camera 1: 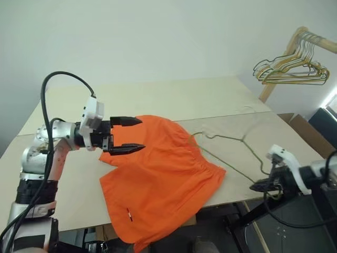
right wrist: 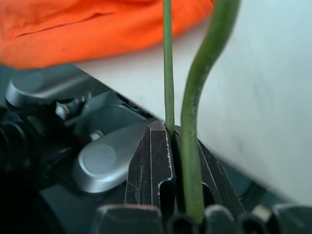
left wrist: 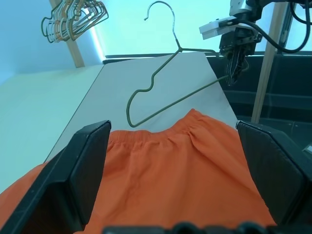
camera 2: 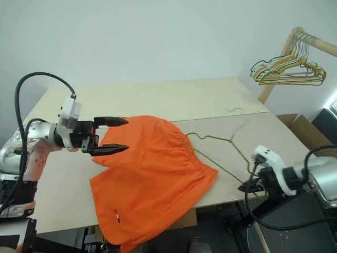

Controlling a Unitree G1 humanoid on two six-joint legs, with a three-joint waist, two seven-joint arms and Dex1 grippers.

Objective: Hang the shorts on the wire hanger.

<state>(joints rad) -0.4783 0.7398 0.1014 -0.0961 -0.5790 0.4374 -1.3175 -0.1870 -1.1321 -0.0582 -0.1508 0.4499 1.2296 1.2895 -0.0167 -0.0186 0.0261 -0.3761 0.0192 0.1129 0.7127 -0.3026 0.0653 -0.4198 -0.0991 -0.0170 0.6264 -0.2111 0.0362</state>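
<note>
Pretty bright and even, soft shadows only under the shorts [camera 1: 158,174]; close-up wire hanger [right wrist: 195,97] blurry, background there mushy too.

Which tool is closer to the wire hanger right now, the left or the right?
Right. The right tool is shut on the wire hanger at its corner past the table edge. The left tool hovers open over the shorts, apart from the hanger.
</note>
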